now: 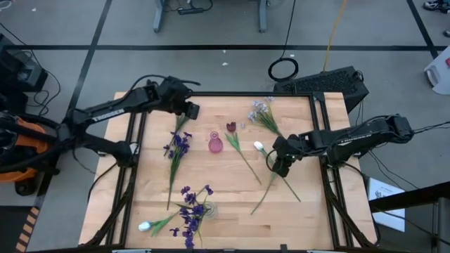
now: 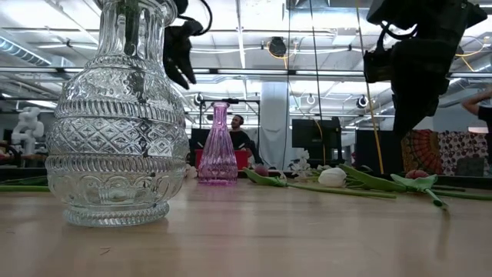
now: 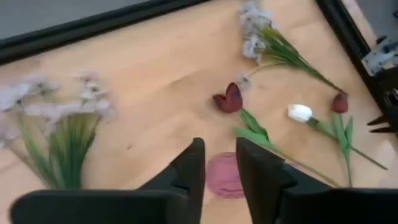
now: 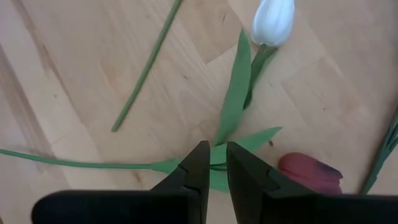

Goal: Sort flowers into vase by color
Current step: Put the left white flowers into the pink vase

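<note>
Several artificial flowers are lying scattered across a wooden desk (image 1: 295,211) seen from above. Near the middle of the frame, a dark red tulip (image 1: 230,127) is lying just right of a small pink vase (image 1: 215,144), its stem trailing toward the lower right. A white tulip (image 1: 259,146) is resting further right, beside the right end effector (image 1: 280,164). A pale lavender cluster (image 1: 261,109) is lying at the upper right of the desk. A dark purple flower (image 1: 178,143) is stretching down the left of centre. More dark purple flowers (image 1: 191,209) are gathering at the lower centre, where a clear glass vase (image 2: 117,115) is standing, and another white bud (image 1: 145,226) is lying at the lower left.

From the right wrist camera, the right end effector (image 4: 212,167) is hanging low over green leaves (image 4: 233,99), its fingers standing only a narrow gap apart; whether they are pinching a stem cannot be told. A second dark red tulip bud (image 4: 310,173) is lying just beside it.

At the upper left of the overhead frame, the left end effector (image 1: 188,109) is hovering above the desk. From its wrist camera, its fingers (image 3: 190,168) are standing slightly spread and holding nothing, with the pink vase showing between them.

In the table-level view, a person (image 2: 240,135) is showing far behind the pink vase.
</note>
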